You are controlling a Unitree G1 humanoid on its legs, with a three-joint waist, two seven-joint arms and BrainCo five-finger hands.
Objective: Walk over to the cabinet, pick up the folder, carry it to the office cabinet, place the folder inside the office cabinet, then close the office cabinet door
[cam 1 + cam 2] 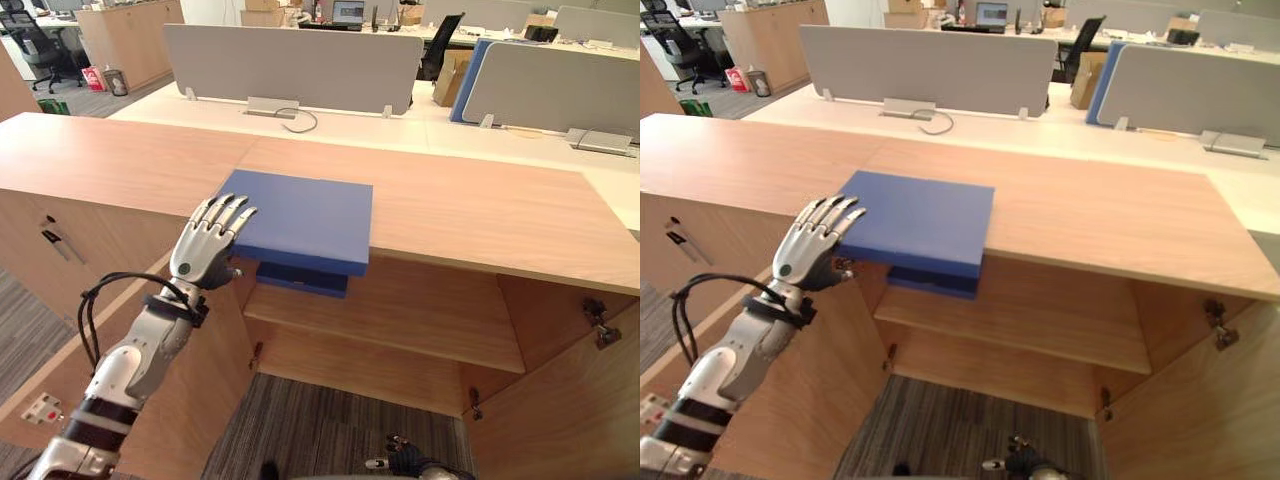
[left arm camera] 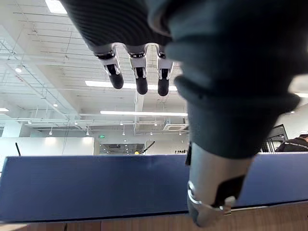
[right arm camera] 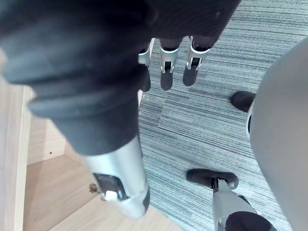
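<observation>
We see only a sliver of the blue thing (image 1: 300, 281) on the shelf (image 1: 420, 310). The folder (image 1: 305, 215), overhanging the cabinet top (image 1: 480, 210), covers the rest, so we cannot tell what it is. The left hand (image 1: 202, 255) hides the folder's near left corner. The open door (image 1: 575, 410) on the right is cut off by the picture's edge.

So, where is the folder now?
Left eye view: the blue folder lies on the cabinet top, overhanging its front edge, beside the left robot hand.
</observation>
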